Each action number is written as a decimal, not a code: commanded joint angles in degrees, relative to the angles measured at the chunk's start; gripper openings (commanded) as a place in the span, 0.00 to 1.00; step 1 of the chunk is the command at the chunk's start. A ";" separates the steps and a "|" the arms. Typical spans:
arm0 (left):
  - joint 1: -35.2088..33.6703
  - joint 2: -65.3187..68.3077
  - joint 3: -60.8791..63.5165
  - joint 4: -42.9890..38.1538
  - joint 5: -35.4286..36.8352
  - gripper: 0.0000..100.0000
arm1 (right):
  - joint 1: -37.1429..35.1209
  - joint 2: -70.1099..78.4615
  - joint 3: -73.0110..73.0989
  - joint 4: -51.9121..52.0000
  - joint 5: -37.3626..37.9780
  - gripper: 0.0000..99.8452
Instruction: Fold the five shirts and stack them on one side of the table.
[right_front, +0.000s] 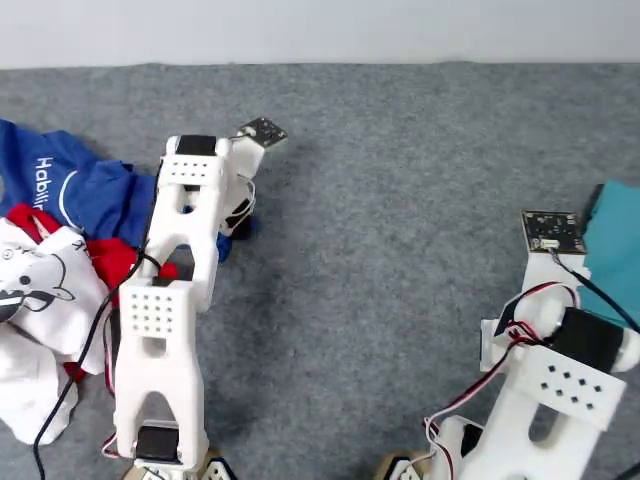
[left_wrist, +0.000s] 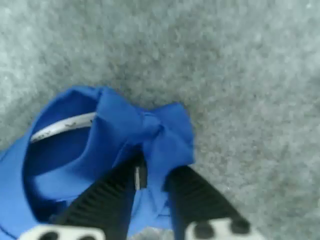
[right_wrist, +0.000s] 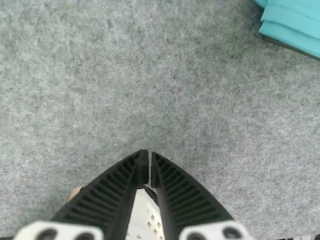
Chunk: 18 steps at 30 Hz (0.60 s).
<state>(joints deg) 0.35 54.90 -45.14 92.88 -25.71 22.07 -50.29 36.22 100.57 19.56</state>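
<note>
High view first: my left arm (right_front: 180, 270) is stretching up the left half of the frame, and its tip is sitting at the right edge of a heap of shirts in the left part of the picture. The blue shirt (right_front: 80, 185) is lying at the upper left of that heap. The red shirt (right_front: 125, 260) is peeking out just below it, and the white shirt (right_front: 40, 290) is spreading toward the lower left corner, touching the red one.

In the left wrist view my left pincer (left_wrist: 150, 170) is clamping a bunched fold of the blue shirt (left_wrist: 65, 160). Both black fingers (left_wrist: 105, 195) are pressing against the cloth from either side. The shirt's collar opening, with a pale strip inside it, is lying just beside the pinched fold. I cannot tell whether the fold is lifting off the grey table cover (left_wrist: 240, 75).

My right arm (right_front: 550, 370) is sitting at the lower right of the high view. At the right edge of that frame the teal shirt (right_front: 615, 235) is lying just beside the arm's tip.

In the right wrist view my right pincer (right_wrist: 149, 157) is pressing its fingertips together with nothing between them, over bare grey table cover (right_wrist: 125, 75). The teal shirt (right_wrist: 290, 25) is lying well apart from it, with its edge showing stacked layers.
</note>
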 joint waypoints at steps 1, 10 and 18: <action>1.49 1.93 -16.57 7.91 0.18 0.01 | -0.48 -0.92 -0.35 2.15 -0.09 0.01; 10.20 -3.96 -36.62 7.56 0.26 0.01 | -0.48 -0.92 -0.35 2.15 -0.09 0.01; 22.86 -9.93 -49.01 0.62 0.26 0.01 | -0.48 -0.84 -0.35 2.15 -0.09 0.01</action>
<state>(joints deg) 18.02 51.47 -89.10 97.27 -25.71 22.07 -50.29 36.22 100.57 19.56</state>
